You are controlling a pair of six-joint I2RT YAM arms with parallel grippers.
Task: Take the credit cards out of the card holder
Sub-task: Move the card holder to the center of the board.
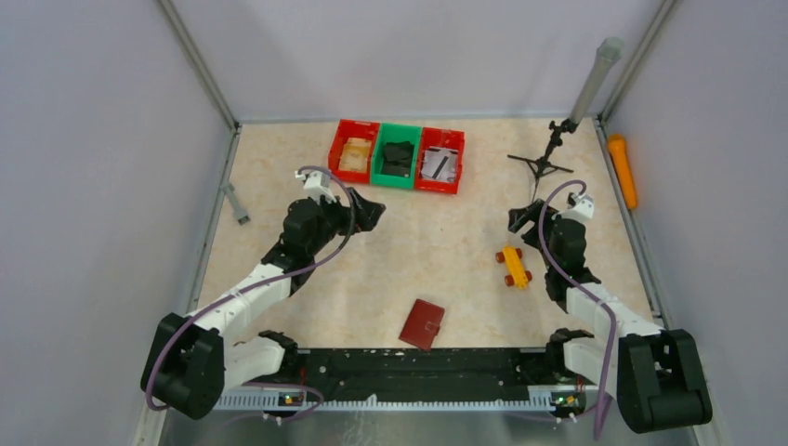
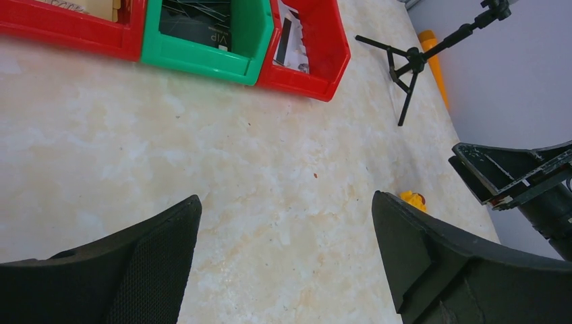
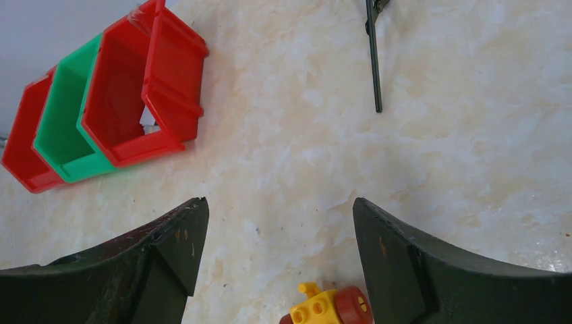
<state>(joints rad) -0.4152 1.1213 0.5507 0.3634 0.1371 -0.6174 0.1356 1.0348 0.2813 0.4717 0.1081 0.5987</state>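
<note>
The card holder [image 1: 423,322], a small maroon wallet, lies closed and flat near the table's front edge, between the two arm bases. None of its credit cards show; they are hidden. My left gripper [image 1: 372,214] [image 2: 286,197] is open above bare tabletop, well back and left of the holder. My right gripper [image 1: 516,220] [image 3: 279,200] is open too, with nothing between its fingers, hovering just behind a yellow toy car. Neither wrist view shows the holder.
Three bins stand in a row at the back: red [image 1: 353,149], green [image 1: 397,156], red [image 1: 440,160]. The yellow toy car [image 1: 513,266] [image 3: 324,307] sits right of centre. A black tripod [image 1: 544,163] and an orange tube [image 1: 623,170] are at the back right.
</note>
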